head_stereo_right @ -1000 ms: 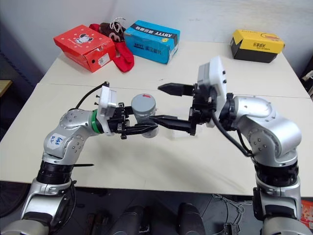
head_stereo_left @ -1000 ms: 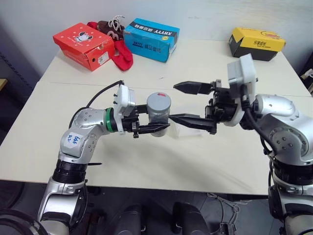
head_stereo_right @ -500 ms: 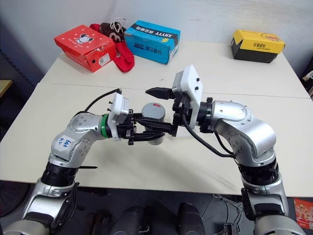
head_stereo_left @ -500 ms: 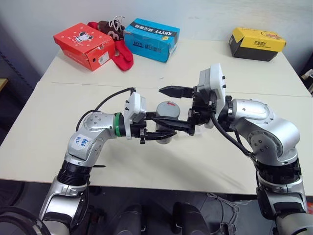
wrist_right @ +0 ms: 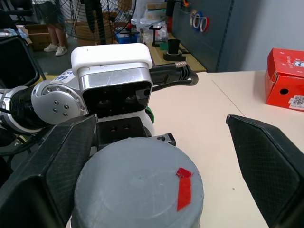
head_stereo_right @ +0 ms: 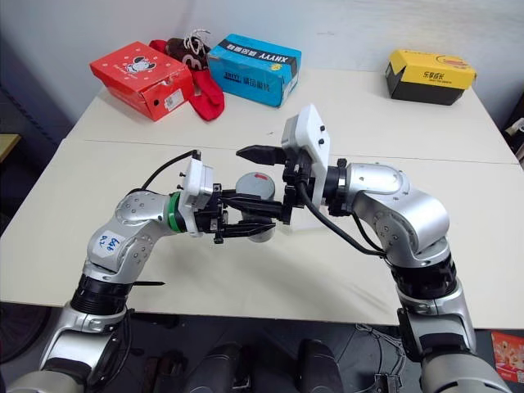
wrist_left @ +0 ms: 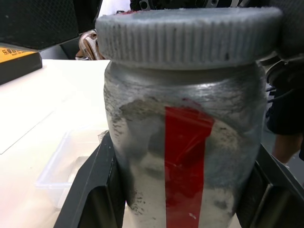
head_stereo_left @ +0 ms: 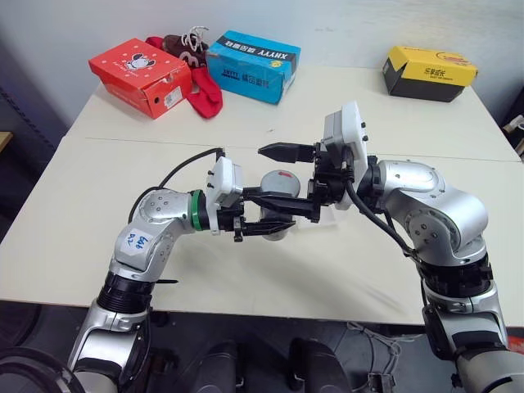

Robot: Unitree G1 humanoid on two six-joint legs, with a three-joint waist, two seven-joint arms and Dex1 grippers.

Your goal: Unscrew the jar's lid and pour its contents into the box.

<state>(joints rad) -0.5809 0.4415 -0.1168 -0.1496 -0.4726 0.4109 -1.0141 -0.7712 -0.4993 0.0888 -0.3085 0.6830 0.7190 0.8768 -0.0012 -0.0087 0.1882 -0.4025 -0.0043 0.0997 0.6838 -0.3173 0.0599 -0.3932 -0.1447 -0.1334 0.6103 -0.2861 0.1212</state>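
jar [wrist_left: 185, 156] with red stripe, blue shoebox [head_stereo_left: 253, 65] reading "xhyyy"

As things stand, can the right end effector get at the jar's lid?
Probably yes. The right end effector is open, its fingers either side of the lid, nothing between them; the left end effector grips the jar lower down.

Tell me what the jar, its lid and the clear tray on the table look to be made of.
Jar: probably glass or plastic under a mottled silver-grey coat, matte, with a glossy red tape stripe.
Lid: likely moulded plastic, matte grey, ribbed around its edge, with a red mark on top.
Tray: thin clear, whitish plastic; the table shows through its low walls.
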